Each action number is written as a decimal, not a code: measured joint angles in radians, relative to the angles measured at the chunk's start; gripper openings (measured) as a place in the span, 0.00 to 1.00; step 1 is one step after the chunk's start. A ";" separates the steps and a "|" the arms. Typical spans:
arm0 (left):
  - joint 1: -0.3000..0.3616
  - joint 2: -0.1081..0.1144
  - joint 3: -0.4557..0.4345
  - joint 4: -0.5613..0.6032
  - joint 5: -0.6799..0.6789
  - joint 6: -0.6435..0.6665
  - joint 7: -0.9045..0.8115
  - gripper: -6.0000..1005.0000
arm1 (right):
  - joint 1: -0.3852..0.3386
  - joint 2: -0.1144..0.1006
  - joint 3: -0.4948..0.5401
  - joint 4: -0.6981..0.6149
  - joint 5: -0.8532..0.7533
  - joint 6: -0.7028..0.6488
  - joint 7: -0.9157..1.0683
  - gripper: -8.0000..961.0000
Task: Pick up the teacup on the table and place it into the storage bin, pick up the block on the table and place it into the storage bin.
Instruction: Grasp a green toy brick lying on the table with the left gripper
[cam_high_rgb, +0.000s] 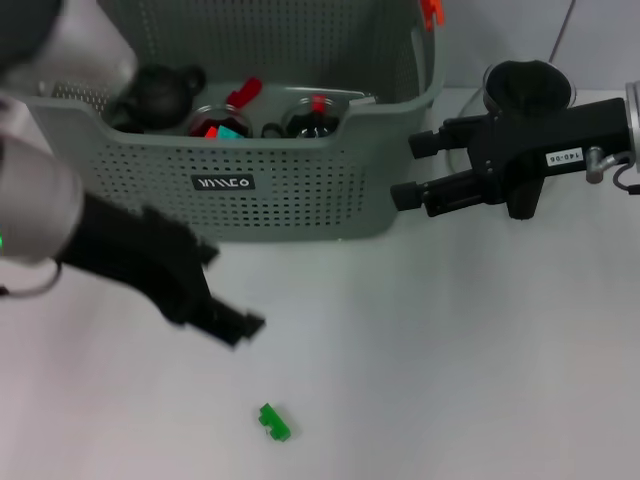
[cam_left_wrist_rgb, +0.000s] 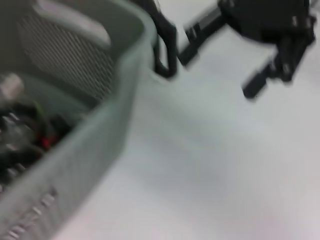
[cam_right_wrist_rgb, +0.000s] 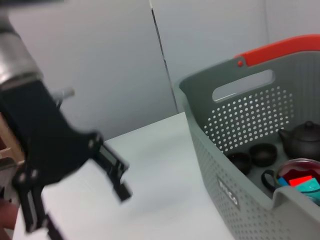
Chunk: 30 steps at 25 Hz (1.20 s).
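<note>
Lying loose on the white worktop (cam_high_rgb: 450, 350) nearest the camera, the green block (cam_high_rgb: 273, 421) is waiting; the left gripper (cam_high_rgb: 232, 322), jaws open, is hovering above it. Teacups appear binned in the storage bin (cam_high_rgb: 300, 190). Right gripper (cam_high_rgb: 415, 168) is idling, jaws spread.

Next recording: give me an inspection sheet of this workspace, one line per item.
Surface: white table, bare apart from the block.
Job's things: storage bin at the back; green block on the table in front; dark cups already lie inside the bin.
Clutter: black teapot and red and teal pieces in the bin.
Grippers: left tool open, above the table between bin and block; right tool open, empty, beside the bin's right end.
Cables: thin cable behind the right arm.
Surroundings: pale wall.
</note>
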 joint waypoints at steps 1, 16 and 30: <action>0.002 0.000 0.024 0.030 0.009 -0.005 -0.002 0.96 | 0.001 0.002 0.000 0.000 0.000 0.001 0.000 0.97; -0.001 0.000 0.432 0.245 0.219 -0.246 -0.209 0.96 | 0.009 0.008 0.001 0.013 -0.001 0.037 -0.003 0.97; 0.018 -0.004 0.590 0.264 0.238 -0.316 -0.325 0.96 | 0.000 0.003 0.005 0.014 0.003 0.039 -0.025 0.97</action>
